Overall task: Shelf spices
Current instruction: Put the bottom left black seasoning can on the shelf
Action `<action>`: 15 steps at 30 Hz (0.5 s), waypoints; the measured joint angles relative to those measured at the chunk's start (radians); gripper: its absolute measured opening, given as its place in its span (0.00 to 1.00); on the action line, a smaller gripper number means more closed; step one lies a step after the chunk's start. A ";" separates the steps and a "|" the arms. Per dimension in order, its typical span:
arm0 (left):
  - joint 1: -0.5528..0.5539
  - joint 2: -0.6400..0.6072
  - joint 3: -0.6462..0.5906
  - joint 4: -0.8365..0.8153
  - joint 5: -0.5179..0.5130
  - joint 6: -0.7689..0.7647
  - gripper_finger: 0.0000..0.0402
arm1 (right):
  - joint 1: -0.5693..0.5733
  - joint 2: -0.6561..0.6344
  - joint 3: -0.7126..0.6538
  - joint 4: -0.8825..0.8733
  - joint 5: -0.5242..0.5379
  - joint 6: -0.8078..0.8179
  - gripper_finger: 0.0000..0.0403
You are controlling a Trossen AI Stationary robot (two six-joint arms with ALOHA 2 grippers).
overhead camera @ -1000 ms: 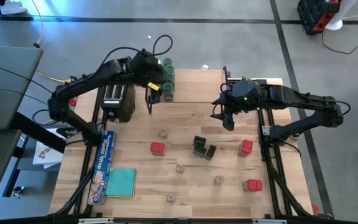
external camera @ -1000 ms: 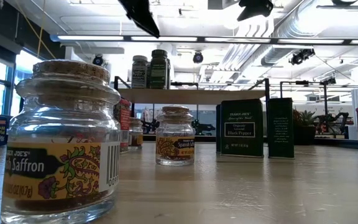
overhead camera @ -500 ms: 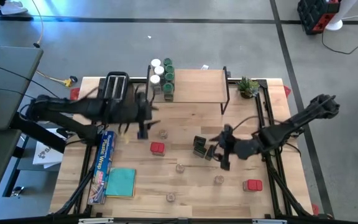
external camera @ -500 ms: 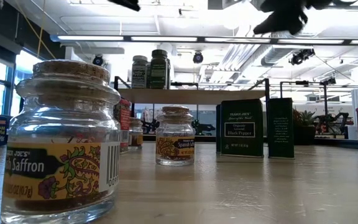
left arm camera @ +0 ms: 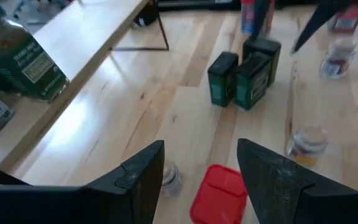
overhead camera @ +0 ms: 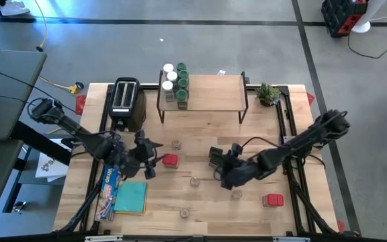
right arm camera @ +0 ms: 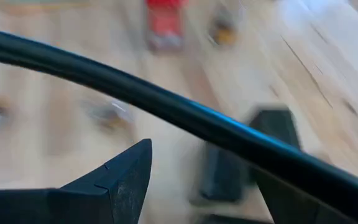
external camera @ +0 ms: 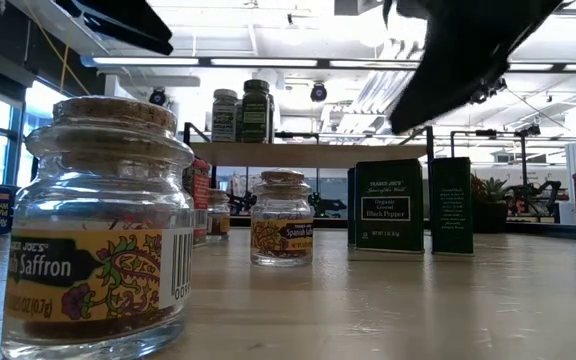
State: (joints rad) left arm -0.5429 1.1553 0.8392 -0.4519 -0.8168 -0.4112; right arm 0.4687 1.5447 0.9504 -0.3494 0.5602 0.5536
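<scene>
The shelf (overhead camera: 210, 92) stands at the table's far side. White-lidded and green-lidded spice jars (overhead camera: 175, 82) sit on its left end. On the table lie red tins (overhead camera: 170, 160), three black boxes (overhead camera: 215, 156) and small clear jars (overhead camera: 195, 181). My left gripper (overhead camera: 153, 160) hovers open just left of a red tin (left arm camera: 219, 194), which stands upright ahead of the fingers. My right gripper (overhead camera: 220, 175) hangs open by the near side of the black boxes (right arm camera: 222, 174). Neither touches anything.
A black toaster (overhead camera: 126, 102) stands left of the shelf. A blue plastic wrap box (overhead camera: 109, 180) and a teal cloth (overhead camera: 132, 197) lie near the table's left edge, under my left arm. A small plant (overhead camera: 269, 93) stands at the far right. A cable (right arm camera: 166, 102) crosses the right wrist view.
Both arms have swung away from the shelf toward the table's near edge and come down. My left gripper went from the shelf's left end to beside the red tin. My right gripper went from the shelf's right end to the black boxes. No spice has moved.
</scene>
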 joint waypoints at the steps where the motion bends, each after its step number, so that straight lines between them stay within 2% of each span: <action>1: -0.012 0.000 -0.002 0.002 -0.011 -0.006 0.49 | -0.007 0.031 0.032 -0.069 0.005 0.046 0.65; 5: -0.041 0.000 -0.002 0.002 -0.052 -0.006 0.49 | -0.018 0.136 0.131 -0.243 0.005 0.171 0.65; 10: -0.054 0.000 -0.002 0.002 -0.076 -0.006 0.49 | -0.030 0.226 0.181 -0.264 -0.057 0.183 0.64; 15: -0.054 0.000 -0.002 0.002 -0.076 -0.006 0.49 | -0.044 0.249 0.184 -0.252 -0.053 0.198 0.50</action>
State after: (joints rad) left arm -0.5968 1.1549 0.8368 -0.4499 -0.8932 -0.4177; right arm 0.4242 1.7935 1.1339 -0.6013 0.5075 0.7514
